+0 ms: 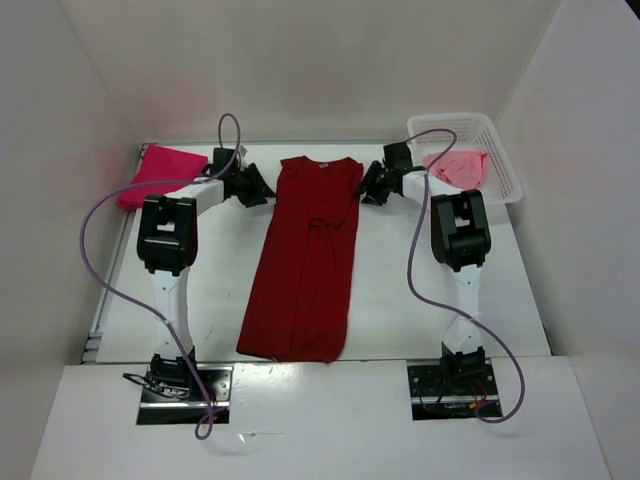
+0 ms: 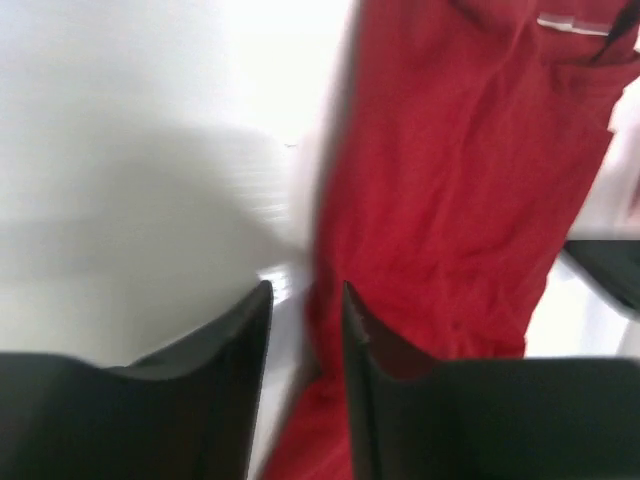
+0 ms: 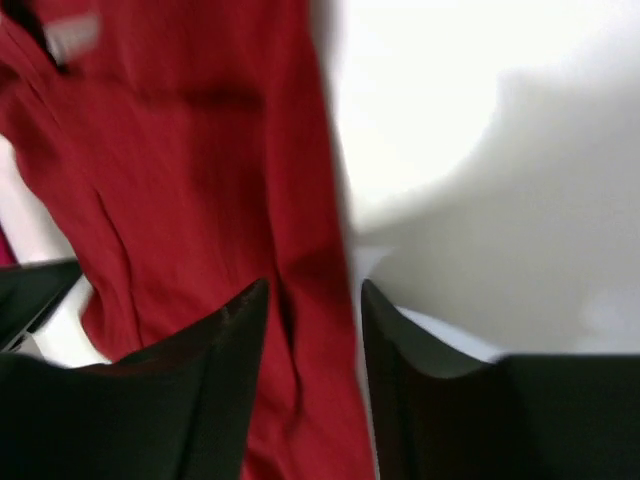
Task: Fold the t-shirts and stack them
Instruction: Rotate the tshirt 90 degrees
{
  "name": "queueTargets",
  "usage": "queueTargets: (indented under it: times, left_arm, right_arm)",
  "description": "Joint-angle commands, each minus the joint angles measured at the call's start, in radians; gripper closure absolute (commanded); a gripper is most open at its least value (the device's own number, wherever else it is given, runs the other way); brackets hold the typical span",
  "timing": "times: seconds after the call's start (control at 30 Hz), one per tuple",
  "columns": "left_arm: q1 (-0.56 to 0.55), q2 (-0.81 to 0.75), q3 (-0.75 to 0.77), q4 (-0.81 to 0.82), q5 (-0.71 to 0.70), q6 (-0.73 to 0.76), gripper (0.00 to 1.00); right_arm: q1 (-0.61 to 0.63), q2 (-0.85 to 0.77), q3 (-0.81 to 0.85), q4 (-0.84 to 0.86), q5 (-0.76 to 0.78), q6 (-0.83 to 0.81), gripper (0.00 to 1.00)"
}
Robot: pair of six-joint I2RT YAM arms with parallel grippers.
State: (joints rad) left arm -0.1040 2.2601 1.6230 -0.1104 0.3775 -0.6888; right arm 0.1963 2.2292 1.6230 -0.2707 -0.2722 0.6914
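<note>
Both grippers are hanging parted and empty, left gripper [image 1: 262,188] and right gripper [image 1: 370,187] flanking the dark red shirt [image 1: 305,270] lying flat at centre; magenta shirt [image 1: 160,175] is sitting far-left, light pink shirt [image 1: 458,165] in the basket [image 1: 506,178].

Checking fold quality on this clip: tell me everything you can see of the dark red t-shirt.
The dark red t-shirt is soft cloth, lying flat lengthwise on the table, collar at the far end with a white label, sides folded in to a narrow strip, creased near the middle. Both arms' parted jaws flank its collar end; contact unclear.
</note>
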Motion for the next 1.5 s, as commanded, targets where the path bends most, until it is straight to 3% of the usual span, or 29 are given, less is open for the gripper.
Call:
queueTargets:
  times: [0.0,0.13,0.2,0.3,0.4,0.43,0.47,0.5,0.57,0.63,0.7,0.83,0.93,1.07,1.1,1.13,1.17,1.2,1.27,1.3,1.33,1.4,1.47]
  left_arm:
    - [0.032,-0.088,-0.022,0.037,0.012,0.003,0.41]
    - [0.032,-0.174,-0.072,0.018,0.023,0.029,0.29]
    - [0.041,-0.241,-0.127,0.006,0.023,0.029,0.29]
    - [0.041,-0.335,-0.243,-0.049,0.035,0.058,0.33]
    - [0.041,-0.447,-0.352,-0.098,0.014,0.091,0.33]
    - [0.041,-0.474,-0.430,-0.107,0.014,0.100,0.33]
    - [0.041,-0.525,-0.466,-0.118,0.005,0.109,0.33]
    - [0.041,-0.548,-0.497,-0.152,-0.011,0.109,0.33]
    - [0.041,-0.612,-0.573,-0.204,-0.021,0.133,0.33]
    - [0.041,-0.655,-0.616,-0.238,-0.044,0.144,0.33]
    - [0.041,-0.718,-0.673,-0.281,-0.070,0.144,0.39]
    - [0.041,-0.825,-0.791,-0.281,-0.071,0.066,0.64]
    - [0.041,-0.910,-0.865,-0.269,-0.042,0.029,0.77]
    - [0.000,-1.025,-0.890,-0.268,-0.031,0.008,0.75]
    - [0.000,-1.048,-0.890,-0.268,-0.016,0.008,0.74]
    - [-0.013,-1.091,-0.890,-0.268,0.006,-0.004,0.74]
    - [-0.013,-1.106,-0.890,-0.259,0.029,-0.005,0.74]
    - [-0.023,-1.117,-0.881,-0.259,0.041,-0.005,0.70]
    - [-0.036,-1.128,-0.881,-0.268,0.066,-0.005,0.70]
    - [-0.052,-1.128,-0.890,-0.279,0.078,-0.005,0.70]
    - [-0.065,-1.116,-0.902,-0.279,0.078,-0.032,0.77]
    - [-0.080,-1.132,-0.988,-0.255,0.067,-0.084,0.82]
    - [-0.080,-1.157,-1.069,-0.242,0.067,-0.142,0.77]
  right_arm:
    - [0.017,0.114,0.161,0.001,-0.001,0.016,0.54]
    - [0.058,0.245,0.399,-0.059,-0.028,0.016,0.71]
    - [0.069,0.330,0.500,-0.119,-0.028,0.016,0.89]
    - [0.069,0.441,0.705,-0.179,-0.018,0.025,0.96]
    - [0.069,0.574,1.054,-0.324,-0.018,0.025,0.97]
    - [0.069,0.699,1.320,-0.376,-0.018,0.037,0.93]
    - [0.069,0.763,1.454,-0.427,-0.018,0.055,0.86]
    - [0.051,0.779,1.430,-0.450,-0.053,0.077,0.63]
    - [0.051,0.707,1.373,-0.478,-0.076,0.042,0.52]
    - [0.067,0.698,1.487,-0.635,0.002,-0.027,0.52]
    - [0.078,0.637,1.494,-0.699,0.019,-0.085,0.51]
    - [0.089,0.485,1.486,-0.829,0.056,-0.116,0.52]
    - [0.089,0.328,1.405,-0.881,0.045,-0.141,0.60]
    - [0.100,0.062,1.088,-0.805,0.011,-0.165,0.68]
    - [0.110,-0.082,0.892,-0.759,-0.001,-0.165,0.68]
    - [0.123,-0.183,0.736,-0.567,-0.001,-0.165,0.68]
    - [0.123,-0.301,0.372,-0.453,-0.001,-0.139,0.63]
    - [0.123,-0.515,0.207,-0.352,-0.030,-0.109,0.62]
    - [0.103,-0.647,-0.118,-0.257,-0.061,-0.056,0.62]
    - [0.103,-0.690,-0.197,-0.257,-0.070,-0.056,0.62]
    - [0.103,-0.763,-0.271,-0.248,-0.070,-0.056,0.63]
    - [0.103,-0.831,-0.492,-0.214,-0.087,-0.037,0.64]
    - [0.112,-0.934,-0.689,-0.191,-0.068,0.012,0.65]
